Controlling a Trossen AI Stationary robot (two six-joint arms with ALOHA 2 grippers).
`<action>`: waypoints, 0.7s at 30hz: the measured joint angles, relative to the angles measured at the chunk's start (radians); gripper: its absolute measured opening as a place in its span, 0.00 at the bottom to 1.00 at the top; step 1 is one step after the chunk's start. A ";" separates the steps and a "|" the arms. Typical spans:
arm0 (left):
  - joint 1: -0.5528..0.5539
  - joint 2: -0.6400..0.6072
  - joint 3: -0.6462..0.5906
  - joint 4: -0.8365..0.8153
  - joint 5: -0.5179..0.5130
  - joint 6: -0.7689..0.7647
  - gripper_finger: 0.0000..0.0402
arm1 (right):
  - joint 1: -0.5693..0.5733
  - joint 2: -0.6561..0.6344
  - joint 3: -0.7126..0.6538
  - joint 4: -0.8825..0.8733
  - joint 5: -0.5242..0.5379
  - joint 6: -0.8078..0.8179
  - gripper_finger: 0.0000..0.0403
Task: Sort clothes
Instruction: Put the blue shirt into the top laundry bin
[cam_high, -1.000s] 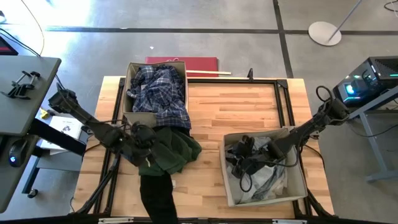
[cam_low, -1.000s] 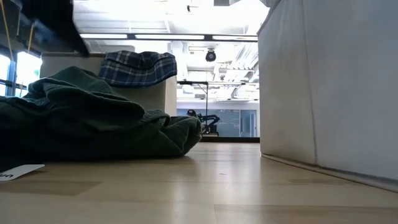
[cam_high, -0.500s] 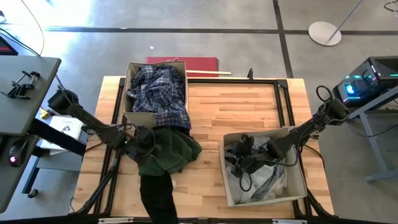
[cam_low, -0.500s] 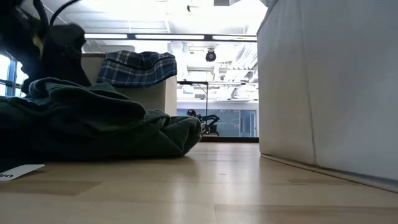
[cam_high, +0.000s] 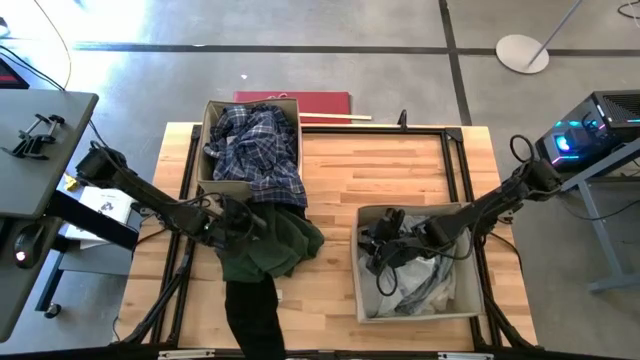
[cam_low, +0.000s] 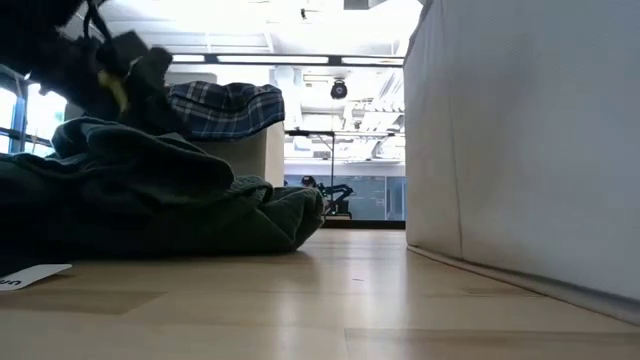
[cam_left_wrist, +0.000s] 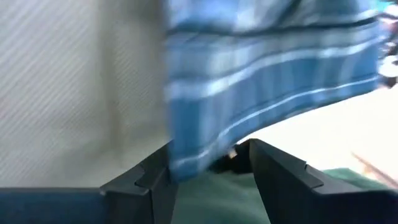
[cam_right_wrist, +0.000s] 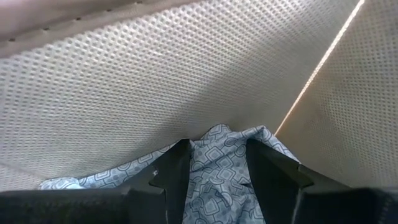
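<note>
— Any writing you can read from here?
— None. A white tag (cam_low: 30, 276) on the bench (cam_low: 330, 300) carries dark marks, too cut off to read.

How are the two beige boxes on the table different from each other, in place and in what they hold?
The left box sits at the table's far left; the right box sits near the front right. The left box holds a plaid shirt that spills over its front wall; the right box holds pale clothes that stay inside. The right claw reaches into the right box; no claw is in the left box. Both are beige, square and open-topped.
</note>
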 joint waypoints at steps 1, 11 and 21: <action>0.000 0.000 0.000 0.046 -0.010 0.059 0.46 | 0.000 0.000 0.000 0.000 0.000 0.000 0.38; 0.029 -0.003 0.000 0.455 -0.185 0.537 0.46 | 0.001 0.000 0.000 0.000 -0.001 0.002 0.38; 0.096 -0.066 0.000 0.893 -0.181 0.956 0.14 | 0.001 0.000 0.000 0.006 -0.004 0.008 0.38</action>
